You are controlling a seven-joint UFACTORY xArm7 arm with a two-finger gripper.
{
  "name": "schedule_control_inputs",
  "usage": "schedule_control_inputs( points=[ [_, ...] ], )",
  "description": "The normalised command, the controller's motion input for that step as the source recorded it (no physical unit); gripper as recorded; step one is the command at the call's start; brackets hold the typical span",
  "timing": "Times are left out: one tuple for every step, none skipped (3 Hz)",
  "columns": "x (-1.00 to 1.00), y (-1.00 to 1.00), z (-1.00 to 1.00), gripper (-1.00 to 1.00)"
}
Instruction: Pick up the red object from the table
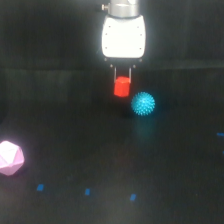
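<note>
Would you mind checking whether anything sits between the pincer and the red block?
Nothing visible does: the pincer already has its fingers on either side of the red block. The spiky blue ball lies apart, toward the exterior view's right.

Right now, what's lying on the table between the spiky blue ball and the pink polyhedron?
Nothing: in the exterior view, the black table between the blue ball and the pink polyhedron is bare.

Spiky blue ball [143, 104], pink polyhedron [10, 158]
</note>
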Motion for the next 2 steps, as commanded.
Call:
schedule_control_inputs(
  points=[
    [0.65, 0.31, 0.67, -1.0],
    [0.14, -0.35, 0.75, -1.0]
  ],
)
